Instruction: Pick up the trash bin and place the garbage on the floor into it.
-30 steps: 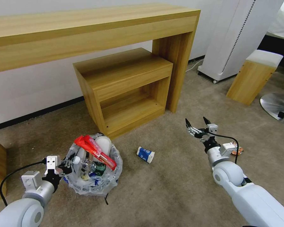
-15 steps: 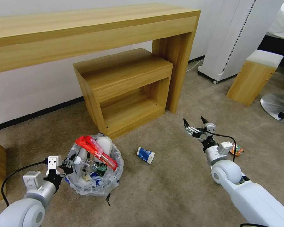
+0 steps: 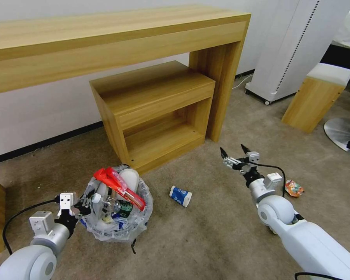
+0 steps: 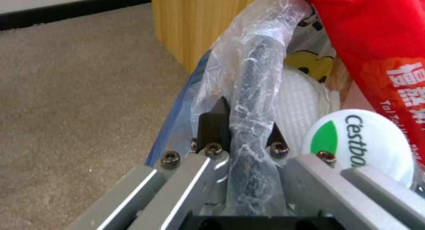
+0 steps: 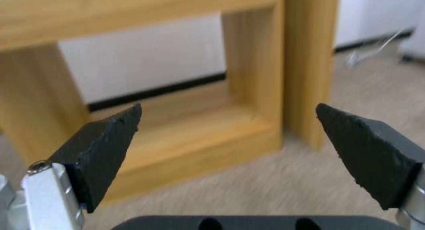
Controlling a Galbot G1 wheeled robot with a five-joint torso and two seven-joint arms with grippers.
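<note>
The trash bin [image 3: 105,229], small and lined with a clear crinkly bag, stands on the carpet at lower left, heaped with garbage: a red wrapper [image 3: 119,187], a white slipper [image 3: 130,178] and a bottle with a white cap [image 4: 365,142]. My left gripper [image 3: 84,202] is shut on the bin's bagged rim [image 4: 254,90]. A blue-white carton [image 3: 180,195] lies on the floor right of the bin. An orange wrapper [image 3: 293,188] lies farther right. My right gripper [image 3: 234,152] hangs open above the carpet between them, holding nothing.
A low wooden cabinet [image 3: 155,105] stands just behind the bin under a long wooden desk [image 3: 105,35]. A white appliance [image 3: 287,46], a wooden stool [image 3: 317,97] and a metal chair base [image 3: 344,132] are at the right. Open carpet lies in front.
The camera has shifted a little. My right gripper has moved left, still open, uncovering the orange wrapper beside its arm. The left gripper keeps its hold on the bin.
</note>
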